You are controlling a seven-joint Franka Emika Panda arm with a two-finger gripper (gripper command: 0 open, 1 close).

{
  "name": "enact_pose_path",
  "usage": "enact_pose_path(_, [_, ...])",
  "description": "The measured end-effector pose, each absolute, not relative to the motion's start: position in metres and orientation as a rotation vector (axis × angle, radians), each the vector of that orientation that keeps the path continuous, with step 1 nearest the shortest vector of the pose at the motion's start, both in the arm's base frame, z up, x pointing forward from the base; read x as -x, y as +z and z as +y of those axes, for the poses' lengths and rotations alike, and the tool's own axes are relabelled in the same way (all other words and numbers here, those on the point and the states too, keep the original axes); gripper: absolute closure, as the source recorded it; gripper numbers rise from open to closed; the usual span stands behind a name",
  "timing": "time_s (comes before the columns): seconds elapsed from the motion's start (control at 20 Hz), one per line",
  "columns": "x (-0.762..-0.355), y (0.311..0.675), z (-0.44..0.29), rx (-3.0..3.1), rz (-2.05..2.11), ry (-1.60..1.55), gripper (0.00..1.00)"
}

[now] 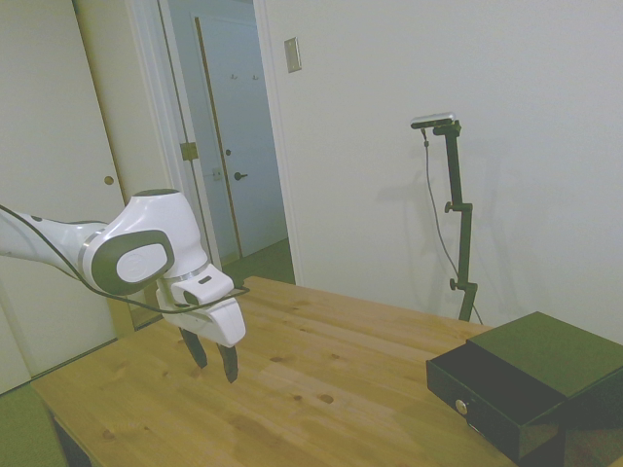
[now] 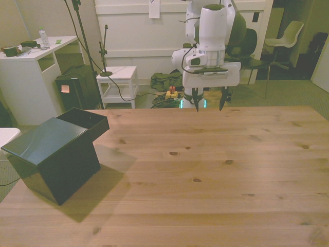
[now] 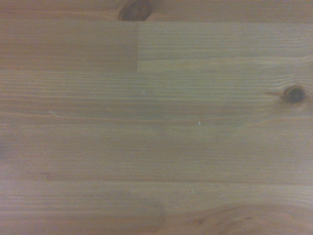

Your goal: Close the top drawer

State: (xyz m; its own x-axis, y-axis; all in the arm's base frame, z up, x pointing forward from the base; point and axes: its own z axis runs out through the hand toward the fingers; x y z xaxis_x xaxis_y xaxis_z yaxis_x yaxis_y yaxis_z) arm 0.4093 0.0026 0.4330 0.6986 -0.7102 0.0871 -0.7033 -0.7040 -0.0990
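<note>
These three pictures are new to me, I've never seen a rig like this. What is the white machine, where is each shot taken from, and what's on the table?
The white machine is a robot arm ending in a two-finger gripper, which is open and holds nothing. One picture looks from the side of the light wooden table, one from across it, and the third from a camera on the wrist, showing only bare planks below. On the table stands a small black box-like cabinet. Its top drawer, a wide shallow black one with a small round brass-coloured knob, is pulled out. The gripper hangs over the table, well apart from the cabinet.
</note>
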Motion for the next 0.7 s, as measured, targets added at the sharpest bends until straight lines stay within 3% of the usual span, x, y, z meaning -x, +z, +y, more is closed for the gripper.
enact_pose_path(0.25, [-0.414, 0.44, -0.024, 2.769, 1.322, -0.231, 0.0])
enact_pose_path(0.7, [-0.414, 0.461, -0.178, 2.522, 1.735, -0.314, 0.0])
